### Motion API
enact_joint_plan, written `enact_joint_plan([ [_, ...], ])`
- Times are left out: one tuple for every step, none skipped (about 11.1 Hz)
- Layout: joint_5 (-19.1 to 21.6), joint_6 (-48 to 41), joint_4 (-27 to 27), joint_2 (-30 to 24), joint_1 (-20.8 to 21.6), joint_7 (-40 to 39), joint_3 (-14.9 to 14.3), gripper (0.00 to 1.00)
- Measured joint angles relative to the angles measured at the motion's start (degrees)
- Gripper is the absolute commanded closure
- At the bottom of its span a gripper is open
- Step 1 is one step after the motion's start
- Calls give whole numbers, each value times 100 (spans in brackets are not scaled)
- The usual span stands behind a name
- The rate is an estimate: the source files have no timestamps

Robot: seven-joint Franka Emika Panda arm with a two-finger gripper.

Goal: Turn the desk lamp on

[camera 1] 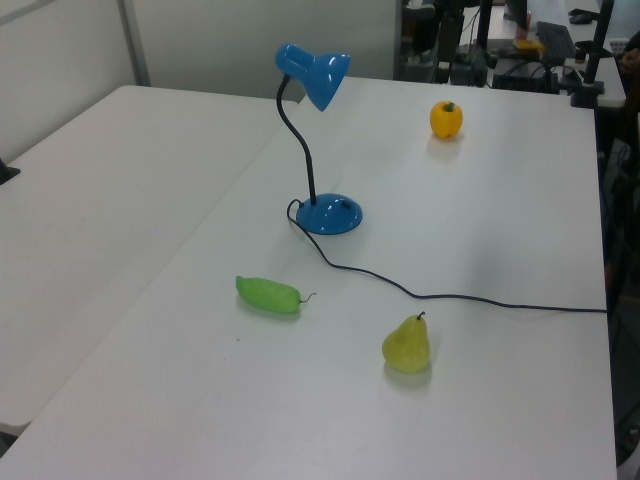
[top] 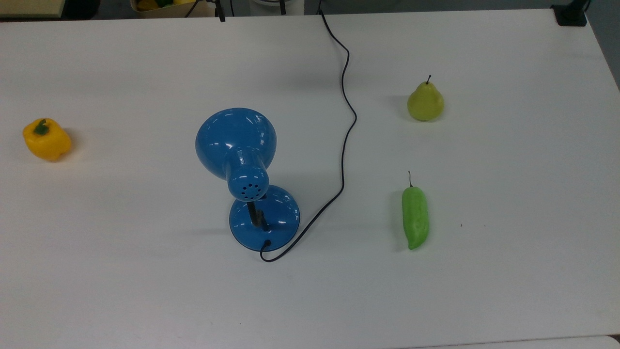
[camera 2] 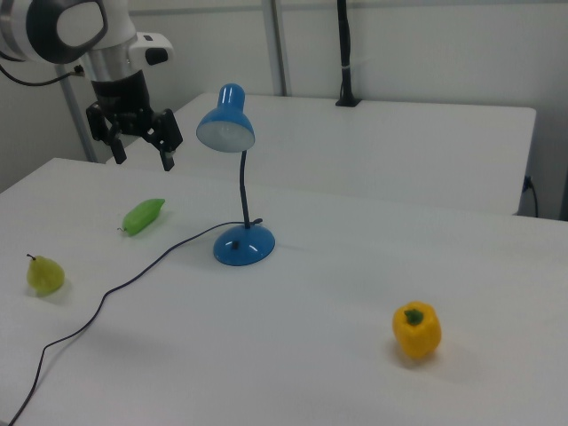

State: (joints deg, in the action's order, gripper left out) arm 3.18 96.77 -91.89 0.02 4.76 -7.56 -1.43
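Fingers spread and empty, the tool (camera 2: 141, 148) hangs above the table (camera 2: 337, 355), up-left of the desk lamp (camera 2: 232, 169) in the right view.

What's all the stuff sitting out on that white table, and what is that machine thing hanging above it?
desk lamp: one, glossy blue, near the table's middle, shade raised over its round base
cord: one, thin black, running from the lamp base to the table's far edge in the top view
bell pepper: one, yellow, at the top view's left
pear: one, yellow-green, at the top view's right
green pepper: one, long, lying nearer than the pear
table: one, white
pincer: one, black, open, raised above the green pepper in the right view
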Motion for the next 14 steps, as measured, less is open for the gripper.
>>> enact_joint_plan([
  [0, 0, 0, 0, 0, 0, 0, 0],
  [0, 0, 1, 0, 0, -2, 0, 0],
  [0, 0, 1, -1, 0, -3, 0, 0],
  [0, 0, 1, -1, 0, -3, 0, 0],
  [0, 0, 1, -1, 0, -3, -1, 7],
  [0, 0, 1, -1, 0, -4, -1, 17],
  [0, 0, 1, -1, 0, -11, -1, 26],
  [0, 0, 1, -1, 0, -14, -1, 36],
  [0, 0, 1, -1, 0, -23, -1, 46],
  [0, 0, 1, -1, 0, -36, -1, 58],
  [0, 0, 1, -1, 0, -80, -1, 69],
  [0, 0, 1, -1, 0, -115, -1, 78],
  [0, 0, 0, -1, 0, -126, -1, 80],
  [0, 0, 0, -1, 1, -131, -1, 83],
])
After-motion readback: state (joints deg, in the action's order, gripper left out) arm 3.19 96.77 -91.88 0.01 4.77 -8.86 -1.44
